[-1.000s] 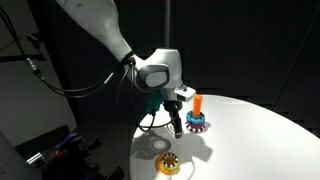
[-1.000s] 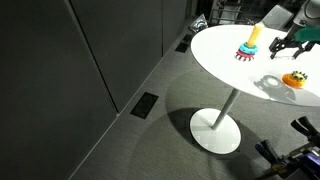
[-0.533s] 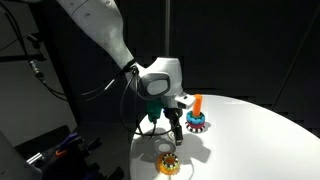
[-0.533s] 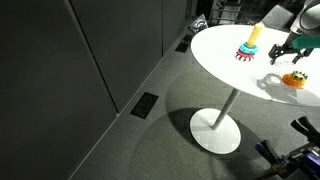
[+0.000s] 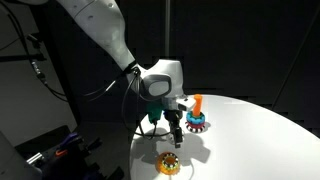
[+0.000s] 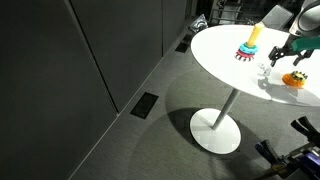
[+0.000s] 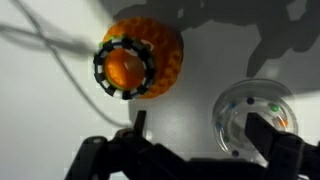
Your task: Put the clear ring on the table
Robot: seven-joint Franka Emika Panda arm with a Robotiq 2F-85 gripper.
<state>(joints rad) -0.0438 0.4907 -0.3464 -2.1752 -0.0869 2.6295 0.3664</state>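
The clear ring (image 7: 250,118) lies flat on the white table (image 7: 190,80), see-through with small coloured dots on its rim. My gripper (image 7: 200,135) is open above the table. Its one finger stands over the clear ring and the other over bare table. The gripper shows in both exterior views (image 5: 171,128) (image 6: 284,55), hovering low over the table (image 5: 255,140) (image 6: 215,55). The clear ring is a faint spot in an exterior view (image 6: 265,69).
A yellow-orange ring with dark dots (image 7: 135,62) (image 5: 168,163) (image 6: 295,79) lies close by, near the table edge. A stacking toy with an orange peg and coloured rings (image 5: 196,121) (image 6: 249,45) stands behind the gripper. A cable hangs from the arm.
The gripper has shifted slightly towards the yellow-orange ring. The clear ring has moved down to the table; the yellow-orange ring and the toy have not moved.
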